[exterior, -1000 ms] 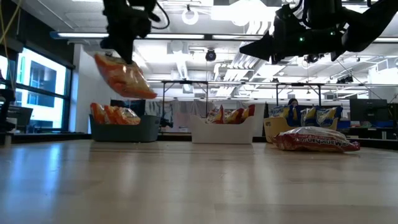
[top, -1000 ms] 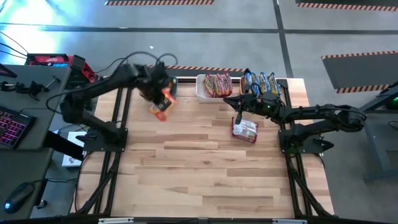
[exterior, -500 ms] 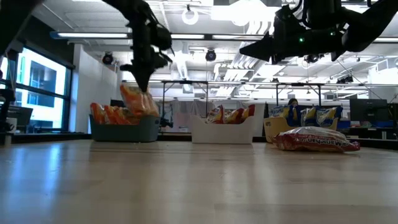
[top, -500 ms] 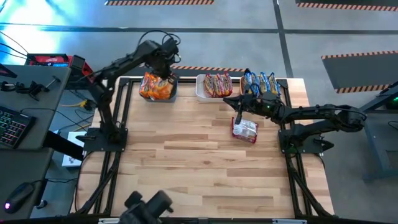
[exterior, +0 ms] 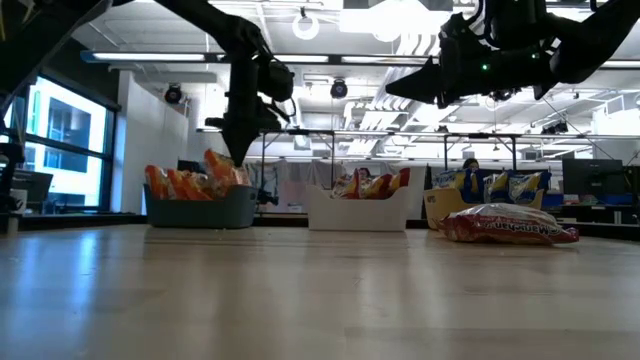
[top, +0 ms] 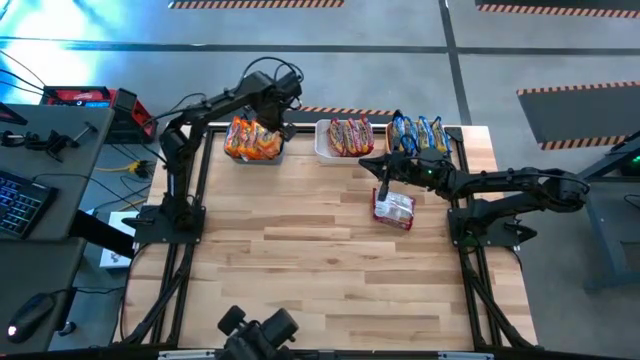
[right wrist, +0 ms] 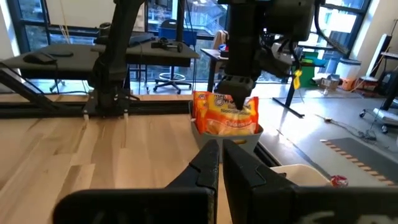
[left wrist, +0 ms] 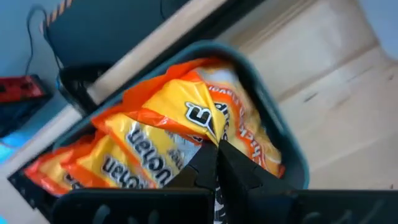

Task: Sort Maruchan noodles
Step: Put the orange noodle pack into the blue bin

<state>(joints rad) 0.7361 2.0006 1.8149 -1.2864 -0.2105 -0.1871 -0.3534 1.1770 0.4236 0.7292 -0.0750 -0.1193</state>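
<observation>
My left gripper (top: 268,118) hangs over the dark-blue bin (top: 279,152) at the table's far left, shut on an orange Maruchan noodle packet (left wrist: 180,109) that stands among other orange packets (left wrist: 118,162) in that bin. A white-maroon packet (top: 393,208) lies flat on the table at the far right. My right gripper (right wrist: 221,148) hovers level above and just beyond that packet, shut and holding nothing. The white bin (top: 322,140) holds maroon packets and the right bin (top: 456,135) holds yellow-blue ones. My left gripper pinches the orange packet's upper crimped edge (left wrist: 208,132) between its two fingers. The fingers come from above, pointing steeply down. The packet stands nearly upright below them, its lower part down in the dark-blue bin among the other orange packets.
The three bins stand in a row along the far edge (exterior: 200,208) (exterior: 360,212) (exterior: 480,205). Bare wooden tabletop (top: 300,260) spreads across the middle and near side. A dark camera mount (top: 258,332) sits at the near edge, and a desk with a keyboard (top: 20,205) is off the left side.
My left gripper has carried the orange packet from above the table toward the far edge and down over the dark-blue bin. The packet, which hung tilted and clear of everything, now stands in the bin among the other orange packets.
</observation>
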